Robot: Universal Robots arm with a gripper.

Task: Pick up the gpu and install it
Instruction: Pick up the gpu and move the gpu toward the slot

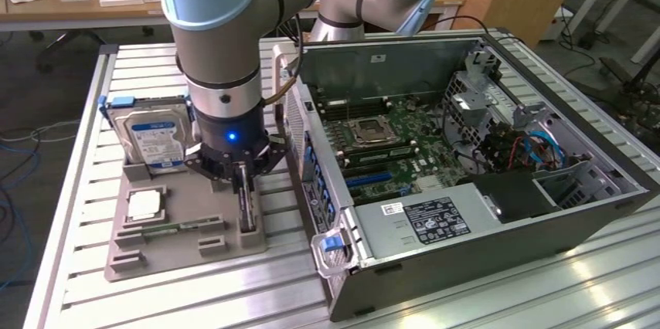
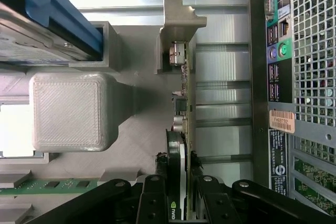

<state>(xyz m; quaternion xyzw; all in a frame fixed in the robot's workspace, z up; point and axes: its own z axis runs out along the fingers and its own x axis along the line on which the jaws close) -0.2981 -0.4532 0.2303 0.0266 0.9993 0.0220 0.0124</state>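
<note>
Seemingly, the tool [image 2: 181,184] clamps the upright gpu [image 2: 185,98] standing in its grey tray [image 1: 170,258].

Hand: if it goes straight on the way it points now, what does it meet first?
The thin upright gpu card with a black cooler, which the hand grips; beneath it, the grey moulded tray. Depth is unclear.
</note>
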